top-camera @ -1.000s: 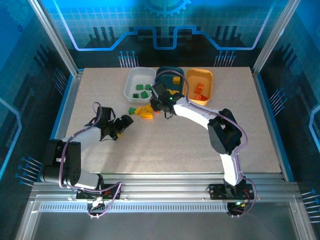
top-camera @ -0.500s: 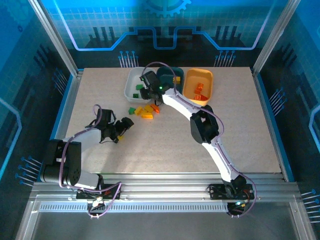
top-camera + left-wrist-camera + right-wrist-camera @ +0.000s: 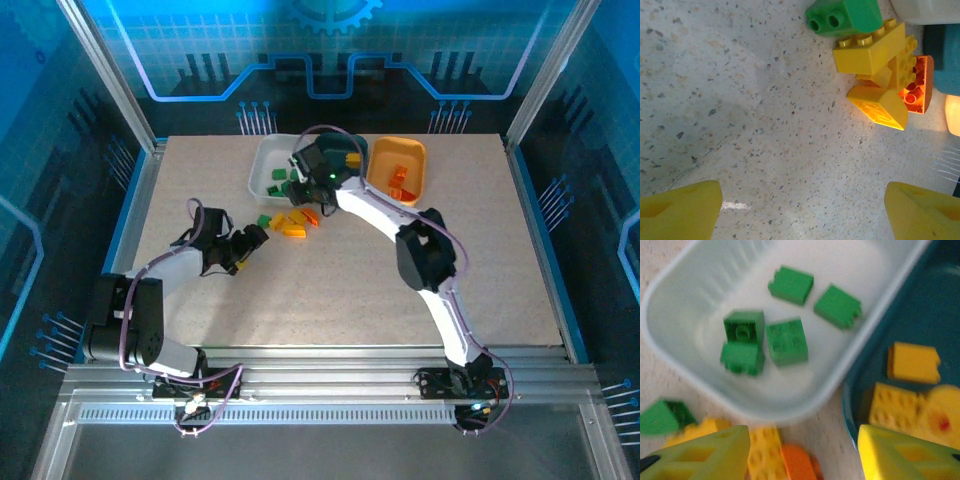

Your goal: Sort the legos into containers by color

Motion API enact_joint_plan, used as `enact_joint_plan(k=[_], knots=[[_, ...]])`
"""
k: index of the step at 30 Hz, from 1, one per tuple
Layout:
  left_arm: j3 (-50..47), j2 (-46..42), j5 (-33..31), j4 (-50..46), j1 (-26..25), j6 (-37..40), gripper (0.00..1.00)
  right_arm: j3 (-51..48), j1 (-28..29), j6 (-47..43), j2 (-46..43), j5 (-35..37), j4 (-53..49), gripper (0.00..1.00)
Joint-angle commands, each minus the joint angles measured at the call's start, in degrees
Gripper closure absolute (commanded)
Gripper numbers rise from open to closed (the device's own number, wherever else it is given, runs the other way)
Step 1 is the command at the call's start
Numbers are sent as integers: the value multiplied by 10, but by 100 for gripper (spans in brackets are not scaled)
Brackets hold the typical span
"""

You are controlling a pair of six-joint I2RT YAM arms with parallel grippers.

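The white tray (image 3: pixel 257 172) holds green bricks (image 3: pixel 786 342). Over its near rim the right gripper (image 3: pixel 802 447) hangs wide, empty. The loose pile (image 3: pixel 290 225) lies just before that tray, ahead of the left gripper (image 3: pixel 802 212), also wide, empty; its long yellow brick (image 3: pixel 869 50) lies crosswise to that approach.

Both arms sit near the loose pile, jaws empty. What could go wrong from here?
1. The green brick, yellow brick and orange brick lie bunched together. If the left gripper closes its jaws there, it may drag a wrong colour along.
2. The right gripper hovers by the same pile, at the white tray rim, so the arms could collide.
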Motion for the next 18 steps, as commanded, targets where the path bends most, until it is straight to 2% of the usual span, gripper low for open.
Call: enact_joint_plan(k=[1, 3, 8, 12, 18], knots=[[11, 7, -4, -1, 5, -1, 14, -117, -10, 37, -114, -5, 57, 41], [10, 2, -8, 0, 5, -3, 14, -176, -7, 64, -143, -24, 69, 40], [-1, -39, -55, -13, 10, -21, 10, -246, 34, 151, -151, -11, 72, 22], [-26, -83, -81, -24, 18, -40, 1, -222, 68, 196, -111, -2, 69, 16], [-48, -126, -92, -61, 28, -33, 1, -151, 77, 261, -36, 21, 30, 10]])
